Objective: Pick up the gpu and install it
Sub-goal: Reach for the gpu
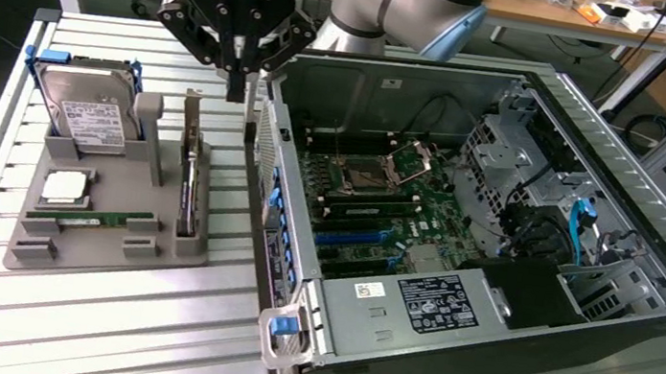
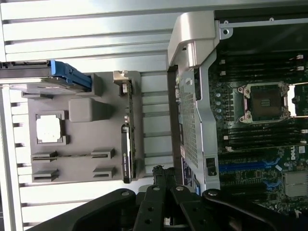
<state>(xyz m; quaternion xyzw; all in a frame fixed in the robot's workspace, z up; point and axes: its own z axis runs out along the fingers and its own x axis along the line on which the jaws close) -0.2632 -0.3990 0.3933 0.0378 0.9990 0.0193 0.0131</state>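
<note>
The pincer (image 1: 237, 87) hangs from the robot arm (image 1: 403, 3) with its fingers pressed together and nothing between them, poised over the slatted metal worktop (image 1: 95, 330) in the gap between the grey holder tray (image 1: 105, 249) and the rear wall of the open computer case (image 1: 455, 339). The gpu (image 1: 188, 173) stands on its long edge in a slot along the side of the tray nearest the case, well below the pincer's tips and off to one side. In the wrist view the gpu (image 2: 126, 144) appears edge-on as a thin dark strip, with the closed pincer (image 2: 162, 171) near its end. On the same tray sit a hard drive (image 1: 87, 116) in a blue frame, a processor chip (image 1: 65, 186) and a green RAM stick (image 1: 90, 216). Inside the case the motherboard (image 1: 370, 202) lies exposed, its processor socket (image 1: 367, 174) open.
</note>
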